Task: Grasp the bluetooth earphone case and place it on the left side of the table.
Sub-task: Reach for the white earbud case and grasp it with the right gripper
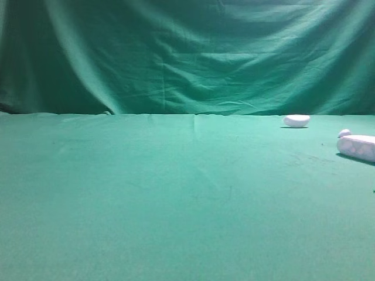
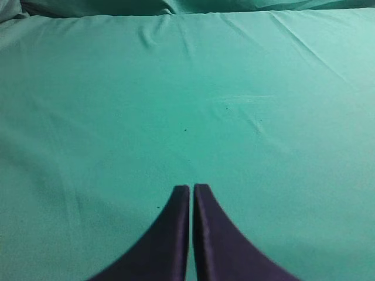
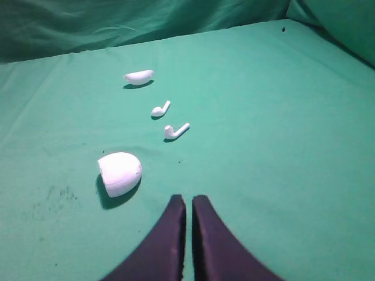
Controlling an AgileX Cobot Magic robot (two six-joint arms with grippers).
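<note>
Nearest the right wrist camera, the right gripper (image 3: pixel 186 202) is hanging with its 2 dark fingers pressed together, holding nothing. Just ahead, the bluetooth earphone case (image 3: pixel 119 172) is lying without its lid on the green table (image 3: pixel 281 146), its contents out. Only this view is showing 2 loose earbuds (image 3: pixel 176 130) and, beyond them, a white half-dome piece (image 3: pixel 139 76). The high view is catching the case (image 1: pixel 357 147) at the far right edge. The left gripper (image 2: pixel 191 190) is likewise sitting pinched together over bare cloth.

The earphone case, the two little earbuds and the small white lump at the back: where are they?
earphone case (image 3: pixel 120 172): right wrist view, middle of its rounded white shell.
nearer earbud (image 3: pixel 175 131): right wrist view, on its stem.
farther earbud (image 3: pixel 159 109): right wrist view, on its head.
small white lump (image 1: pixel 296 120): exterior high view, its middle.
</note>
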